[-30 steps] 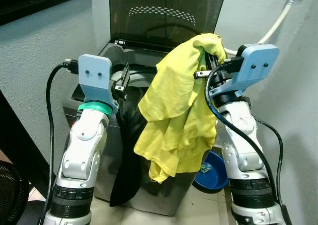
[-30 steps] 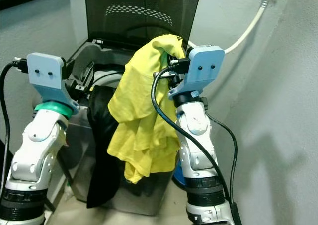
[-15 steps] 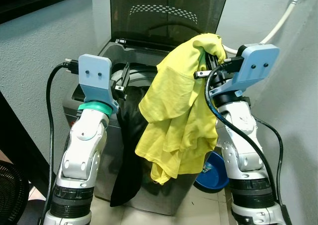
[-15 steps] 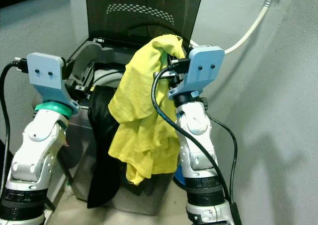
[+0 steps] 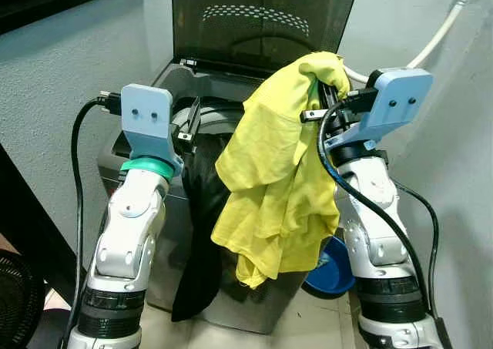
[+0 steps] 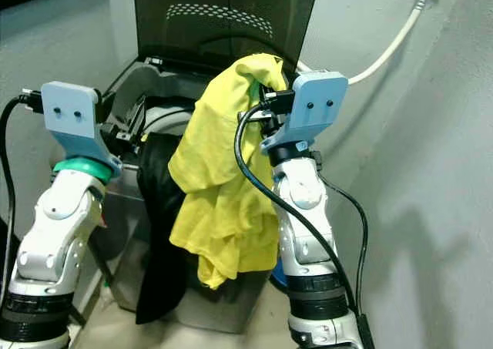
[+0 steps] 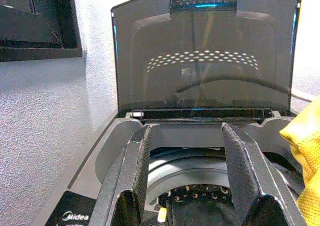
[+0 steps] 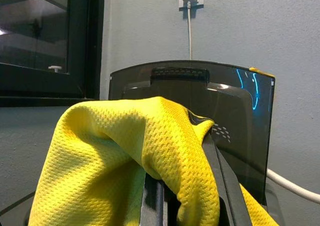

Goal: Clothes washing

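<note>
Barely shifted: your right end effector (image 5: 322, 95) still grips yellow shirt (image 5: 273, 179) over washer (image 5: 166, 83); left end effector (image 7: 192, 186) wide, empty.

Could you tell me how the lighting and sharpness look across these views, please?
Eye views: even light, sharp, a soft shadow on the right wall. Left wrist view: reflections on the washer lid, fingers slightly soft. Right wrist view: yellow shirt crisp, window dark.

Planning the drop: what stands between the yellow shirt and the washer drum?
A black garment drapes over the front rim of the grey top-loading washer. The right claw holds the yellow mesh shirt above; the tinted lid is raised.
</note>
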You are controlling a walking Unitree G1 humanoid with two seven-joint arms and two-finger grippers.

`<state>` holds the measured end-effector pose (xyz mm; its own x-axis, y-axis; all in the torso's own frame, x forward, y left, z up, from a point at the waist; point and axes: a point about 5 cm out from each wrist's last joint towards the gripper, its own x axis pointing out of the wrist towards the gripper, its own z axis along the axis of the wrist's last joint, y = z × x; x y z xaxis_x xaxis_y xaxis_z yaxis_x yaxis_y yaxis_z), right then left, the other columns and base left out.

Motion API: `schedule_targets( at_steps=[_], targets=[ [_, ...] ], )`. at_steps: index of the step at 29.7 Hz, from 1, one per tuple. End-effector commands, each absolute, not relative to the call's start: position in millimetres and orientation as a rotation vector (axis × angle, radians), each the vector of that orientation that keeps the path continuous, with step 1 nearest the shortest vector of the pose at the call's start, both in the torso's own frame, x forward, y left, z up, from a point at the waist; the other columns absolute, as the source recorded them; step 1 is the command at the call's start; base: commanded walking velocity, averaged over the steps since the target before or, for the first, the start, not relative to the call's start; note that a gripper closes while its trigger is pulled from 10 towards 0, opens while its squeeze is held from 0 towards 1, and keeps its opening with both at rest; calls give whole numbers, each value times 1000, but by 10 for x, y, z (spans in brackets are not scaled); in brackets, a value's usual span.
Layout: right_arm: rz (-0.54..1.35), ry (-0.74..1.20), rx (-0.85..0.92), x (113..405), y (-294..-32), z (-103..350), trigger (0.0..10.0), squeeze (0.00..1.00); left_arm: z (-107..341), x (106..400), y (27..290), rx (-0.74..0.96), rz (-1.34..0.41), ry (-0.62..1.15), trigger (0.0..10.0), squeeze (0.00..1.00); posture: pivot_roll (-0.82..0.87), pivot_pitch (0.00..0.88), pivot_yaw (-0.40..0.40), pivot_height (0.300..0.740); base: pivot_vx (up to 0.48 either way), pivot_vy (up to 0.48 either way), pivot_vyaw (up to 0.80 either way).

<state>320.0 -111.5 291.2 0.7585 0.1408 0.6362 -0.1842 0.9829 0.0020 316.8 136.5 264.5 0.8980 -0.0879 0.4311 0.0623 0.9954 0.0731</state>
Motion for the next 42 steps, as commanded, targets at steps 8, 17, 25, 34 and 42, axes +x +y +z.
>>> schedule_targets(
  at_steps=[8, 17, 25, 34, 42],
  targets=[
    [170, -710, 65, 3194, -1136, 2945, 10000, 0, 2630, 3181, 1368, 63, -73, -440, 10000, 0, 150, 0, -31, 740, 0, 0, 0],
    [172, -711, 64, 3196, -1134, 2946, 10000, 0, 2628, 3182, 1362, 63, -75, -441, 10000, 0, 149, 0, -32, 740, -322, 0, 0],
    [172, -711, 62, 3195, -1134, 2946, 10000, 0, 2627, 3184, 1358, 60, -77, -441, 10000, 0, 147, 0, -32, 740, -354, 0, 0],
    [174, -712, 61, 3191, -1134, 2942, 10000, 0, 2625, 3181, 1351, 60, -79, -441, 10000, 0, 145, 0, -32, 740, -358, 0, 0],
    [173, -712, 59, 3189, -1133, 2944, 10000, 0, 2628, 3183, 1346, 55, -79, -443, 10000, 0, 141, 0, -31, 740, -278, 0, 0]
  ],
)
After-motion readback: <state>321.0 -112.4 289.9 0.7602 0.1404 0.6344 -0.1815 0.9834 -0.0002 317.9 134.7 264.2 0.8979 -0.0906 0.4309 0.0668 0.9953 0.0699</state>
